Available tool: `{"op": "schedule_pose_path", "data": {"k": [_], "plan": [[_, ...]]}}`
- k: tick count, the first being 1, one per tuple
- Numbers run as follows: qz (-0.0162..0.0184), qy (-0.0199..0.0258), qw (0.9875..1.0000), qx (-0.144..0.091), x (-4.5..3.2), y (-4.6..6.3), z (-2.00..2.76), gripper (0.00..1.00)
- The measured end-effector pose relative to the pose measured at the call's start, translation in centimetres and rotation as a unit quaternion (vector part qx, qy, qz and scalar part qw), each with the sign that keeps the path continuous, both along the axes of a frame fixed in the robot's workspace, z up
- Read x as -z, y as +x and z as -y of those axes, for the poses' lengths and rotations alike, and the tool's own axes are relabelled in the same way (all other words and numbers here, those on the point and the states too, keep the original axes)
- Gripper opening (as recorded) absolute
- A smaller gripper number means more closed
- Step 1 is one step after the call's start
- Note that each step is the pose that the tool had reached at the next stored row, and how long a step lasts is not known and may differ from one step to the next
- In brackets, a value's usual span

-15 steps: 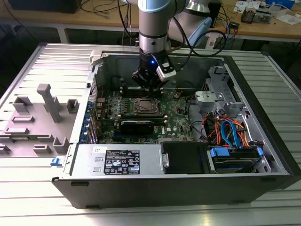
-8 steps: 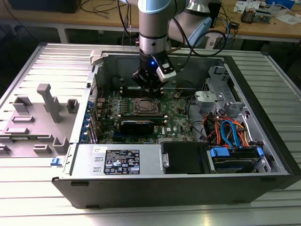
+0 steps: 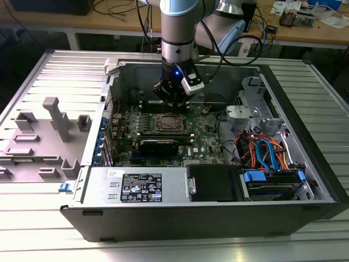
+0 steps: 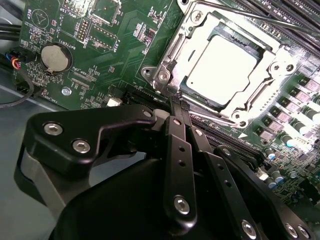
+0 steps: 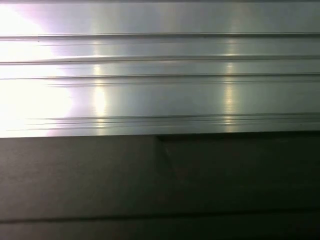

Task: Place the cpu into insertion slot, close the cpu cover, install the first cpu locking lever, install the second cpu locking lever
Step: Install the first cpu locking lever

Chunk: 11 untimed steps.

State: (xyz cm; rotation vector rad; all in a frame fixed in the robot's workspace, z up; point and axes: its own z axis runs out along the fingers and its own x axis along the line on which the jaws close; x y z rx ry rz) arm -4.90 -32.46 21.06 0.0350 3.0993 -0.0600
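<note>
Nearest to us in the second wrist view sit the black links of the gripper (image 4: 176, 102), its fingers drawn together to a narrow tip with nothing between them. Moving from the exterior view's left to its right, we pass grey plastic fixtures (image 3: 52, 125) on the ribbed table (image 3: 32, 229), then the open computer case (image 3: 305, 180), with the gripper (image 3: 173, 103) hanging just above the far edge of the insertion slot (image 3: 172, 124) on the green motherboard (image 3: 210, 139).

We see the cpu (image 4: 222, 67) already seated in the slot, its dull silver top glaring under the light, and the cpu cover (image 4: 175, 52) lying flat around it, a thin metal frame. We judge the work stands at the locking levers: a thin rod (image 4: 240, 15) runs along the socket's far side. We think the next move calls for a precise, small push with the fingertips against a lever.
</note>
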Motion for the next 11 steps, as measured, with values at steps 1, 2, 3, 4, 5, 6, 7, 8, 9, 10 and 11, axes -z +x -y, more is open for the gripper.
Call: {"op": "schedule_pose_path", "data": {"k": [1, 2, 3, 4, 5, 6, 7, 8, 9, 10, 11], "plan": [[-0.0001, -0.0001, 1.0000, 0.000, -0.12, 0.00, 0.00, 0.11], [-0.0001, -0.0002, 1.0000, 0.000, -0.18, 0.00, 0.00, 0.11], [-0.0001, -0.0001, 1.0000, 0.000, -0.18, 0.00, 0.00, 0.11], [-0.0001, 0.0000, 1.0000, 0.000, -0.18, 0.00, 0.00, 0.11], [-0.0001, -0.0001, 1.0000, 0.000, -0.18, 0.00, 0.00, 0.11], [-0.0001, -0.0002, 1.0000, 0.000, -0.18, 0.00, 0.01, 0.11], [-0.0002, -0.0002, 1.0000, 0.000, -0.18, 0.00, 0.01, 0.11], [-0.0001, -0.0002, 1.0000, 0.000, -0.17, 0.00, 0.01, 0.11], [-0.0002, -0.0002, 1.0000, 0.000, -0.17, 0.00, 0.01, 0.11], [-0.0001, -0.0002, 1.0000, 0.000, -0.17, 0.00, 0.01, 0.11], [-0.0001, -0.0001, 1.0000, 0.000, -0.17, 0.00, 0.01, 0.11]]}}
